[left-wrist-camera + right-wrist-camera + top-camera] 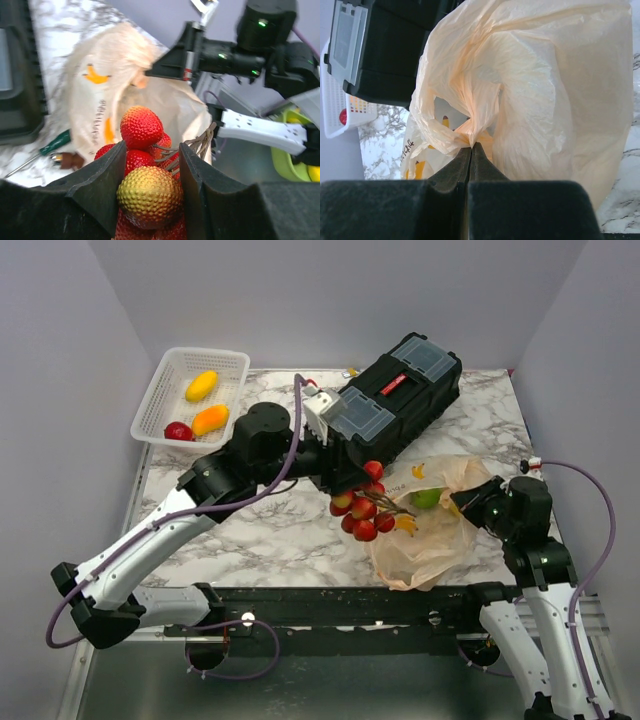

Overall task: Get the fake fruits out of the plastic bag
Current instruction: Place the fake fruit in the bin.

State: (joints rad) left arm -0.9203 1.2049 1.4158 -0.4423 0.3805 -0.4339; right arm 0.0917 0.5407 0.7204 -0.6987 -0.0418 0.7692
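Left pincer [150, 167] clamps the berry cluster [141, 127]; at its 3 o'clock, right pincer [471, 149] pinches the plastic bag [545, 100].

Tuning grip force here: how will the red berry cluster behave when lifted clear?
Likely floppy: the left gripper clamps some of the berries themselves, not the thin stems, so loose berries may swing. The glossy, rounded berries could also slip out of its grip.

black toolbox [400, 395] mid-rear of marble tabletop [270, 535] | white mesh basket [235, 365] rear-left corner | green-handled screwdriver [56, 142] near toolbox
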